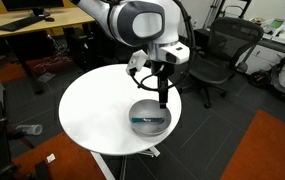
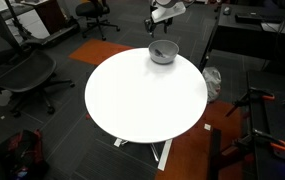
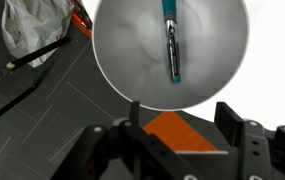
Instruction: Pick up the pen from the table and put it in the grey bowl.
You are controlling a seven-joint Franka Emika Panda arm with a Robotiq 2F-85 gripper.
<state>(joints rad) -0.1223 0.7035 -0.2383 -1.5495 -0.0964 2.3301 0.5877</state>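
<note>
The pen point(image 3: 172, 45), thin and dark with a teal end, lies inside the grey bowl point(image 3: 122, 50) in the wrist view. It shows as a teal streak in an exterior view point(image 1: 142, 120). The bowl point(image 1: 152, 122) point(image 2: 163, 54) stands near the edge of the round white table point(image 1: 92, 110) point(image 2: 142, 100). My gripper point(image 3: 180, 125) is open and empty, with both fingers apart just above the bowl's rim. It hangs over the bowl in both exterior views point(image 1: 163, 102) point(image 2: 161, 28).
Orange carpet point(image 3: 177, 132) and dark floor lie below the table edge. A white plastic bag point(image 3: 32, 30) sits on the floor beside the table. Black office chairs point(image 1: 217, 50) point(image 2: 22, 70) and wooden desks point(image 1: 32, 30) stand around it.
</note>
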